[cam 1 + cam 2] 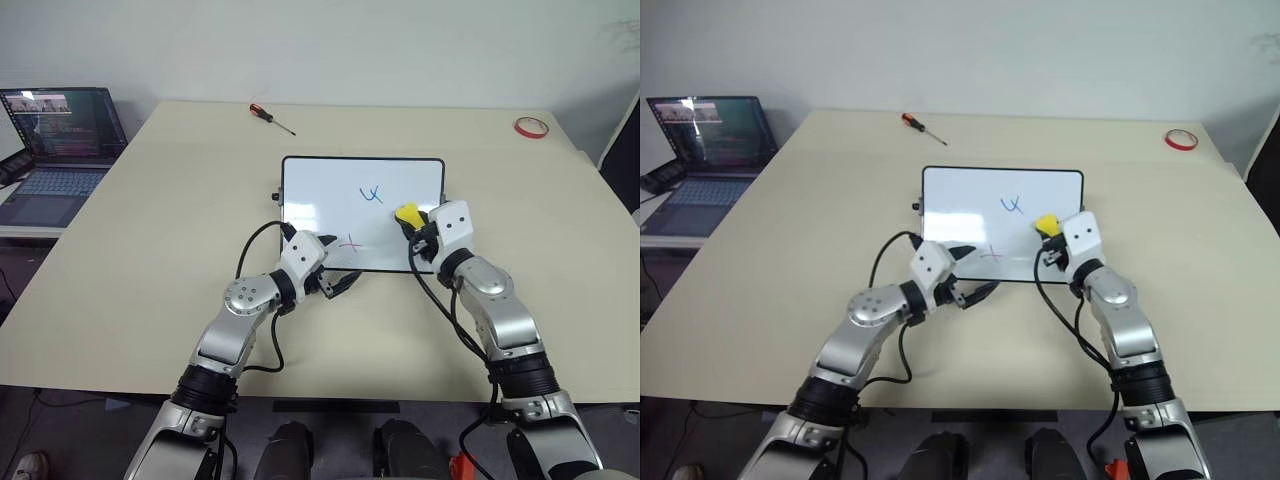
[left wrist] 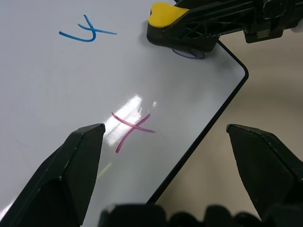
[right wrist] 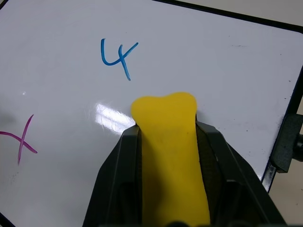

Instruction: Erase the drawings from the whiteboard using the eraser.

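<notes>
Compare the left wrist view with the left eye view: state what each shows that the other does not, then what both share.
Left wrist view alone: a purple loop mark peeking from under the right gripper.

Left eye view alone: the screwdriver, red tape ring, laptop, and the whole whiteboard on the table.

Both: the yellow eraser clamped in the right gripper over the board, the blue squiggle, the red cross, and the open left gripper at the board's near edge.

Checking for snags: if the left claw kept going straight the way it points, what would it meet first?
Probably the red cross on the whiteboard, near its edge; depth is unclear.
</notes>
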Action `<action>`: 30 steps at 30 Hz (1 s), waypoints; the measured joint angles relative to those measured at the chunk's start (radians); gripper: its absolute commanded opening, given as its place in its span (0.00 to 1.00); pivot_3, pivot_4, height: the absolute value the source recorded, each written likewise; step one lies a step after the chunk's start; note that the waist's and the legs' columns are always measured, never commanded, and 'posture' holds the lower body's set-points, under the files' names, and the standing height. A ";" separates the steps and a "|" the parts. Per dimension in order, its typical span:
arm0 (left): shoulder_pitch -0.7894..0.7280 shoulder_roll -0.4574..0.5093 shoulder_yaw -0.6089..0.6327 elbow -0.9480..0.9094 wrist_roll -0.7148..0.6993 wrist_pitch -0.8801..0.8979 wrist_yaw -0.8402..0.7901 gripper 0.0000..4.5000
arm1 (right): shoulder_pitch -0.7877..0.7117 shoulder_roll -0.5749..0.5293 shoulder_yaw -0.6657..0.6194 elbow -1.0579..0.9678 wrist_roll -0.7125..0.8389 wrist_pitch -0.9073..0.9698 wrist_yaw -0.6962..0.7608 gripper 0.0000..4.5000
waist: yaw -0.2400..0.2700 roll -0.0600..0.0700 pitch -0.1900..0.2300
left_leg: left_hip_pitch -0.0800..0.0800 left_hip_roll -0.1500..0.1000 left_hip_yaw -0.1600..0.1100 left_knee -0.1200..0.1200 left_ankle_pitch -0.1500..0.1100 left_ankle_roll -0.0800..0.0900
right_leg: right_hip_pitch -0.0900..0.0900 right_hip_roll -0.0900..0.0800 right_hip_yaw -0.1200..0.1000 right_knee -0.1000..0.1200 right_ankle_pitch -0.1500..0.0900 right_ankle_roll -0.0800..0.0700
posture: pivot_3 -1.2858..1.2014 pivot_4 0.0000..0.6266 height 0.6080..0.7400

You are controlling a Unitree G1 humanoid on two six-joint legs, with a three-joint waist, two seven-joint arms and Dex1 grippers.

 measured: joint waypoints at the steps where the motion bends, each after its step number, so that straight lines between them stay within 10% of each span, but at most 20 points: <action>1: 0.000 0.000 0.000 0.000 0.000 0.000 0.001 1.00 | -0.002 0.000 0.001 0.002 -0.001 0.000 0.003 0.27 | 0.000 0.000 0.000 | 0.000 0.000 0.000 0.000 0.000 0.000 | 0.000 0.000 0.000 0.000 0.000 0.000 | 0.52 0.24 1.00; 30: 0.005 -0.017 0.026 -0.004 -0.002 -0.002 0.015 1.00 | 0.288 -0.177 -0.041 -0.262 -0.027 0.192 0.062 0.27 | 0.008 -0.004 -0.003 | 0.004 -0.001 -0.002 0.001 0.001 0.001 | 0.006 -0.001 -0.002 -0.001 0.001 0.001 | 0.52 0.24 1.00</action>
